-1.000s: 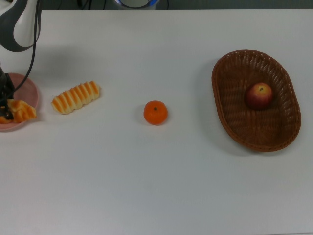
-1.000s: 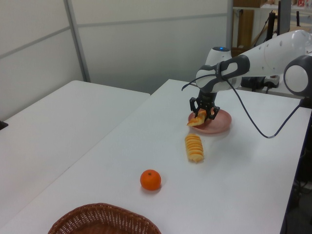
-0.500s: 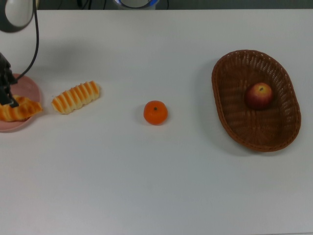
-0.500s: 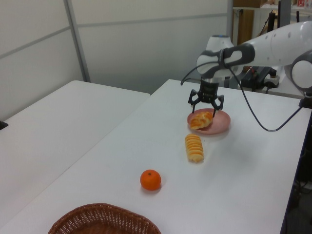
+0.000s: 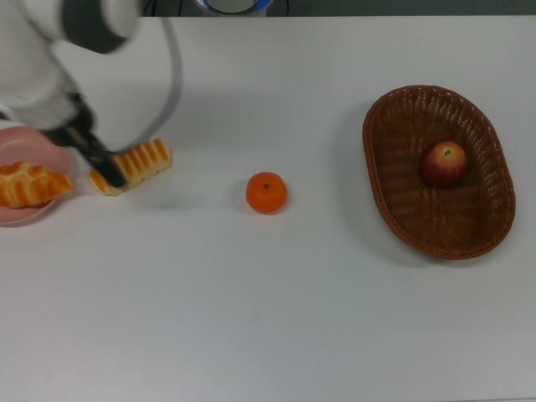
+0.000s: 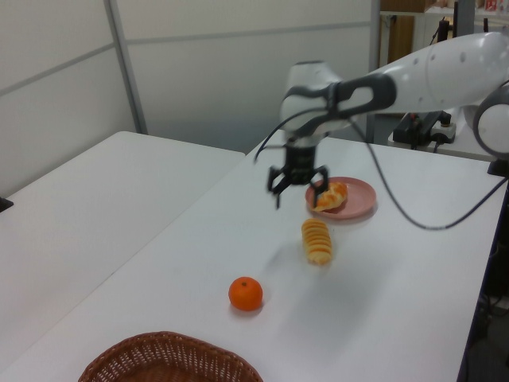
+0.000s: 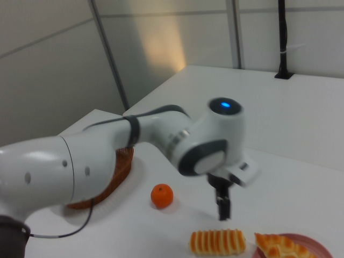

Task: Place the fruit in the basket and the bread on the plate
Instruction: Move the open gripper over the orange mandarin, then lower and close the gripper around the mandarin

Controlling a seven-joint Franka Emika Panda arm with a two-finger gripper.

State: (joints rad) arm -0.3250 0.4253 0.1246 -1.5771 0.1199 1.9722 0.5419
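Note:
The long croissant-like bread (image 5: 30,184) lies on the pink plate (image 5: 20,144) at the top view's left edge. The striped roll (image 5: 139,162) rests on the table just right of the plate. My gripper (image 6: 296,187) hangs open and empty above the table beside the roll, with its dark fingers (image 5: 104,162) over the roll's left end in the top view. The orange mandarin (image 5: 266,193) sits mid-table. The dark red apple (image 5: 444,163) lies inside the wicker basket (image 5: 373,159) at the top view's right.
The white arm (image 7: 161,142) arches over the table's plate end, trailing a black cable (image 5: 173,75). In the left view a second white table (image 6: 87,199) stands beside this one, with wall panels behind.
The gripper let go of the croissant, which now lies on the plate. It opened, lifted and swung away from the plate toward the striped roll.

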